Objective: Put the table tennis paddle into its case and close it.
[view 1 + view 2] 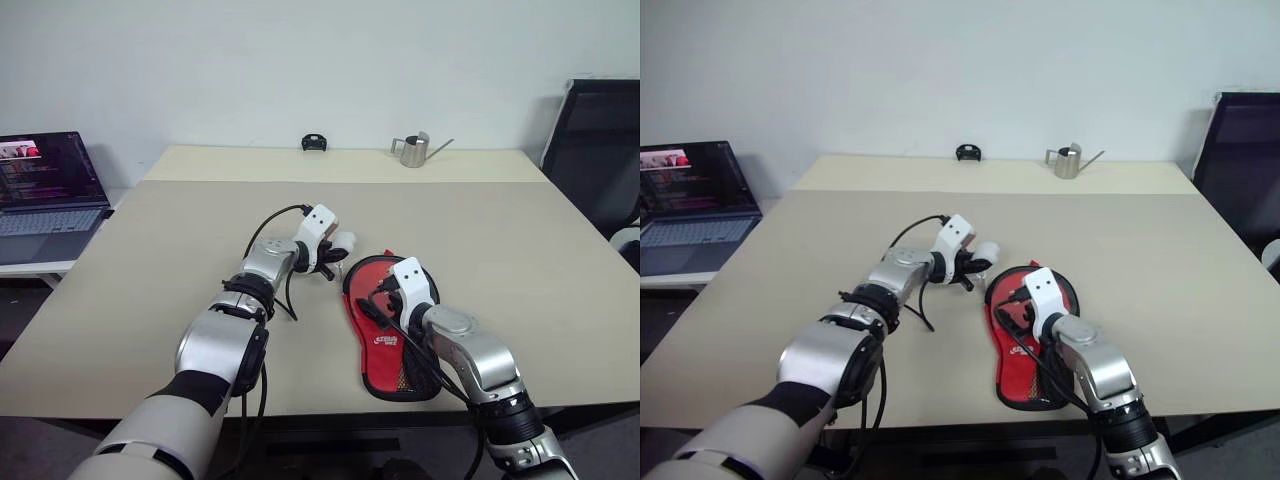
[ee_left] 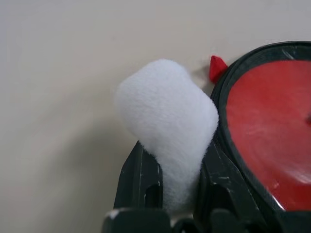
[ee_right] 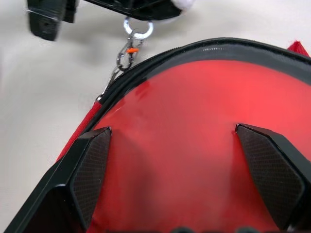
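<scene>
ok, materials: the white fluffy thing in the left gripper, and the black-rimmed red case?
White fluffy pom-pom: looks like soft plush or fleece, matte, with a fuzzy nap and blurred edges. Black-rimmed red case: smooth red panel with a slight sheen, maybe coated fabric or vinyl; black zippered rim, metal clip pull.

Left gripper [image 1: 335, 258] is stretched forward, angled right, fingers [image 2: 141, 179] clamped shut. Right gripper [image 1: 378, 300] is held beside it, angled left and downward, fingers [image 3: 90, 167] spread wide.

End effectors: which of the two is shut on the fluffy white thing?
The left end effector, clamped on the white fluffy pompom. The right end effector stands wide open over the red case.
</scene>
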You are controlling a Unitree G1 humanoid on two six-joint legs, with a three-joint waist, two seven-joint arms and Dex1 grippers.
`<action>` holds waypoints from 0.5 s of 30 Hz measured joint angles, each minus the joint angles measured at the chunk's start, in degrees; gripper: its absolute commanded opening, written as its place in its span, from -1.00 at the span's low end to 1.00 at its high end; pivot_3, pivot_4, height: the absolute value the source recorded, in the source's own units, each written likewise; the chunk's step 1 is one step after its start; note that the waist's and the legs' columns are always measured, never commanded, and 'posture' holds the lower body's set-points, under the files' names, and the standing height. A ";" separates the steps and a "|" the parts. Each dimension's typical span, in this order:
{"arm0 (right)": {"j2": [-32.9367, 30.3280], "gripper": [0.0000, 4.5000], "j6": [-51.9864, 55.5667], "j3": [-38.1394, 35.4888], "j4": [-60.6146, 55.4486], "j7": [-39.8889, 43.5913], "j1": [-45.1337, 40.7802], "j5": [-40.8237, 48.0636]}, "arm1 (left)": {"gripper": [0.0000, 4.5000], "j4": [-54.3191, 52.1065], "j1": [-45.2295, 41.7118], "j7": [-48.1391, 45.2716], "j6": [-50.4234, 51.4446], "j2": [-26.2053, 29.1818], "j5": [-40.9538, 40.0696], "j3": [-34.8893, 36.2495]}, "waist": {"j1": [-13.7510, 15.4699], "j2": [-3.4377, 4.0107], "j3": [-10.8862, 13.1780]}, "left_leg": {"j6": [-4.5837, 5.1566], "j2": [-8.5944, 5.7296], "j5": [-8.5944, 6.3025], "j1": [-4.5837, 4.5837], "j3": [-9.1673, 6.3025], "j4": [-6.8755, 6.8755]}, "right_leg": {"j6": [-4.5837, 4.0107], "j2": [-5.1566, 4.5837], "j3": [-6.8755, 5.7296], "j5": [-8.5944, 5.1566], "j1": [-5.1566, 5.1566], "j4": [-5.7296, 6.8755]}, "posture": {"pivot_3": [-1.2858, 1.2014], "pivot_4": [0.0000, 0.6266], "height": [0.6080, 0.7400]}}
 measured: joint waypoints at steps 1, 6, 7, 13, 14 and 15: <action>0.08 1.00 0.26 -0.05 -0.74 -0.23 0.56 0.00 | -0.82 0.60 -0.11 0.80 -0.25 -0.10 0.39 -0.09 | 0.02 0.00 0.00 | 0.00 0.00 0.00 0.00 0.00 0.00 | 0.00 0.00 0.00 0.00 0.00 0.00 | 0.03 -0.52 1.00; 1.34 1.00 1.68 -0.33 -3.77 -1.94 2.74 0.02 | -0.82 1.78 -0.21 4.02 -1.31 -0.64 2.09 -0.16 | 0.05 -0.04 -0.02 | 0.00 -0.01 0.00 0.00 0.00 0.00 | 0.00 0.00 -0.01 0.00 0.01 0.01 | 0.03 -0.52 1.00; 1.76 1.00 2.00 -0.40 -4.49 -2.46 3.28 0.00 | -0.82 2.06 -0.39 5.23 -1.49 -1.12 2.63 -0.22 | 0.08 -0.07 -0.04 | 0.00 -0.01 0.00 0.00 -0.01 0.00 | 0.01 0.00 -0.03 0.00 0.01 0.01 | 0.03 -0.52 1.00; 3.66 1.00 3.65 -0.36 -8.16 -4.39 6.12 0.02 | -0.82 3.34 -1.71 10.68 -2.51 -3.44 3.83 -0.06 | 0.07 -0.17 -0.11 | 0.00 0.00 0.00 0.01 -0.01 0.00 | 0.01 0.00 -0.03 0.00 0.02 0.01 | 0.03 -0.52 1.00; 3.70 1.00 3.76 -0.35 -8.27 -4.60 6.17 0.02 | -0.82 3.34 -2.19 10.93 -2.58 -3.63 3.84 0.04 | 0.07 -0.18 -0.11 | 0.00 0.00 0.00 0.01 -0.01 0.00 | 0.01 0.01 -0.04 0.00 0.02 0.00 | 0.03 -0.52 1.00; 3.70 1.00 3.87 -0.35 -8.33 -4.73 6.19 0.02 | -0.82 3.34 -2.63 11.24 -2.70 -3.90 3.86 0.16 | 0.09 -0.18 -0.12 | 0.00 -0.01 0.00 0.02 -0.01 0.00 | 0.01 0.03 -0.04 -0.01 0.04 0.00 | 0.03 -0.52 1.00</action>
